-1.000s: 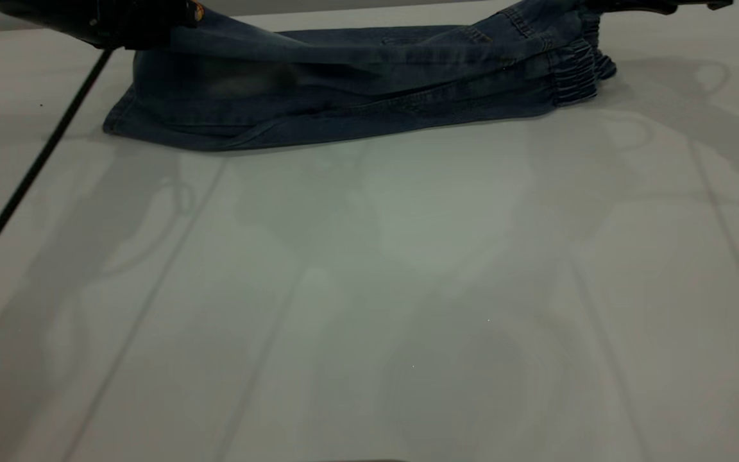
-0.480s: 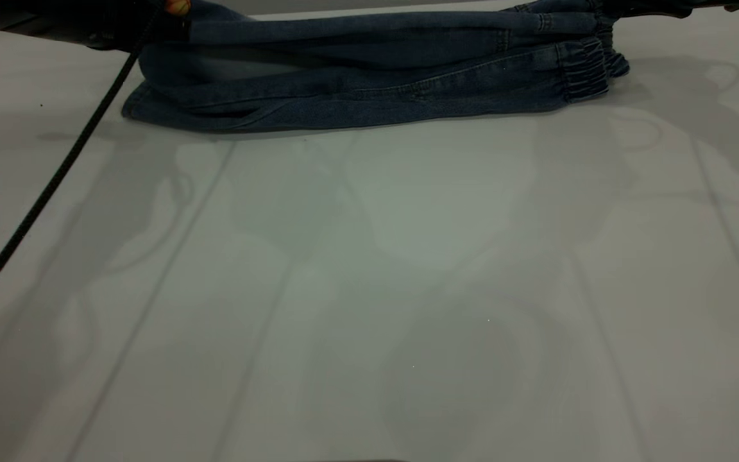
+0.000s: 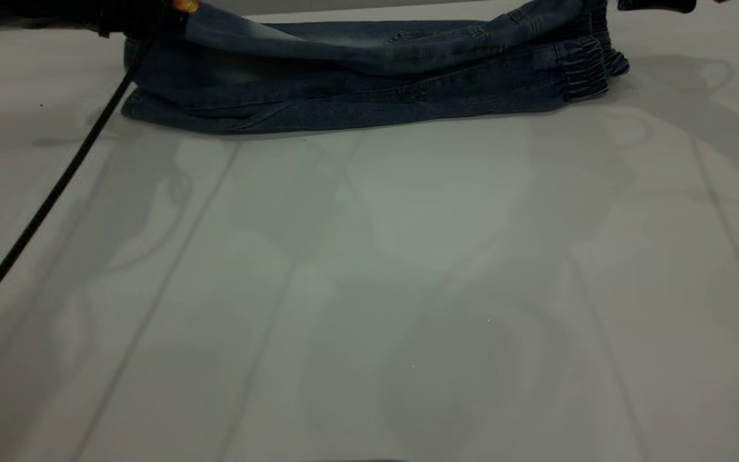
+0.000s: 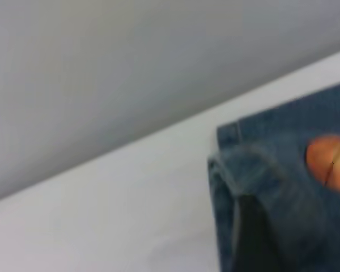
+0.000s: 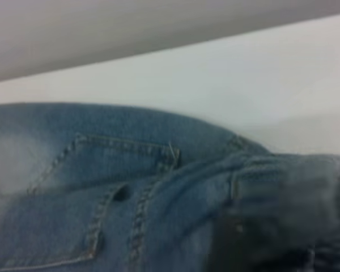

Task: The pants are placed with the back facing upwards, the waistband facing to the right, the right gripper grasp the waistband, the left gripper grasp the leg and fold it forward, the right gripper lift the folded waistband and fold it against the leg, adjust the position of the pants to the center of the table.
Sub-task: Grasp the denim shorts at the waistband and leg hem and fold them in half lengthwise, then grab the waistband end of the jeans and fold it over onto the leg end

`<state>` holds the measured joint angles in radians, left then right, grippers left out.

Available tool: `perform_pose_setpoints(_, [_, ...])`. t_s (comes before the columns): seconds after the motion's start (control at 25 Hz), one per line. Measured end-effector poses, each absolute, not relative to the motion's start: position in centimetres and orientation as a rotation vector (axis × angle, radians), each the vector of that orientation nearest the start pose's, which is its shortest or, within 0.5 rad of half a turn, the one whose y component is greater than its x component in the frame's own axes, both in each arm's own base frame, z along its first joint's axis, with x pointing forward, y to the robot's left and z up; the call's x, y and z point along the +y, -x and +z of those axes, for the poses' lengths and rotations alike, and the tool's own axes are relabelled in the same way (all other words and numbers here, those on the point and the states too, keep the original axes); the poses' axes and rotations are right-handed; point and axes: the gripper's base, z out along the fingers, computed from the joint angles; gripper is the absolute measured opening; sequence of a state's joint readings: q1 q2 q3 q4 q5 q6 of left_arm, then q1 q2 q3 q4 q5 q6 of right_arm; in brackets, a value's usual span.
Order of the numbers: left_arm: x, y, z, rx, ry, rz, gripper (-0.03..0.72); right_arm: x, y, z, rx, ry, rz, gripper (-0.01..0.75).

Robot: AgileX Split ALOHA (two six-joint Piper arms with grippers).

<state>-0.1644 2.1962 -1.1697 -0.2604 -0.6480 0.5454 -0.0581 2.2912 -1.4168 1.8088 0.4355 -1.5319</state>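
Observation:
The blue denim pants [image 3: 356, 96] lie folded lengthwise at the far edge of the table [image 3: 369, 289], waistband [image 3: 581, 74] to the right. My left gripper [image 3: 145, 13] is at the top left, opening at the end of the leg [image 3: 228, 29], whose orange print [image 4: 328, 161] shows beside the dark finger [image 4: 252, 232]. My right gripper [image 3: 655, 5] is at the top right, mostly cut off by the picture's edge. In the right wrist view its dark finger [image 5: 255, 243] sits in the ruched waistband [image 5: 294, 181], next to a back pocket [image 5: 102, 187]. The upper layer sags between the two grippers.
A black cable [image 3: 55, 186] runs slantwise from the left gripper down across the left side of the table. A wide stretch of bare white tabletop lies in front of the pants. The table's far edge [image 3: 344, 11] runs right behind them.
The pants slid towards the far edge a second ago. Since half a second ago the taut upper layer has gone slack.

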Motion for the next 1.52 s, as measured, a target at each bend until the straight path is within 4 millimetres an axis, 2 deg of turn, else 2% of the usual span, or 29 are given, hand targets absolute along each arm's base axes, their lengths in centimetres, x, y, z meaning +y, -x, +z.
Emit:
perform_pose_setpoints(0.12, [-5.9,-44.5,11.6,1.833,-0.356,0.268,0.435,1.0,-47.5,9.7,2.235,-0.207,0.625,0.588])
perform_pose_setpoints(0.24, [-6.2,-44.2,12.2,1.913,-0.355,0.22,0.45,1.0,-47.5,9.7,2.235,-0.258,0.652,0.65])
perform_pose_setpoints(0.48, [-7.6,-42.3,14.4,2.198,-0.458,0.058,0.453,1.8,-47.1,10.2,2.258,-0.255,0.786,0.617])
perform_pose_setpoints(0.64, [-8.1,-42.2,15.6,2.33,-0.481,-0.032,0.453,2.2,-46.5,9.8,2.346,-0.228,0.82,0.603])
perform_pose_setpoints(0.84, [-9.0,-43.1,17.0,2.36,-0.476,-0.083,0.453,1.2,-46.3,9.2,2.411,-0.181,0.679,0.598])
perform_pose_setpoints(1.04, [-10.7,-43.3,17.6,2.381,-0.491,-0.134,0.454,0.0,-46.4,9.0,2.41,-0.211,0.608,0.594])
perform_pose_setpoints(1.2, [-11.7,-43.1,17.6,2.388,-0.505,-0.153,0.454,-0.7,-46.3,8.5,2.417,-0.268,0.626,0.594])
perform_pose_setpoints(1.44, [-12.2,-42.9,17.2,2.398,-0.516,-0.162,0.454,-0.4,-45.9,4.8,2.469,-0.331,0.726,0.592])
perform_pose_setpoints(1.52, [-12.2,-42.9,17.2,2.398,-0.516,-0.162,0.454,-0.2,-46.0,4.5,2.45,-0.332,0.767,0.592])
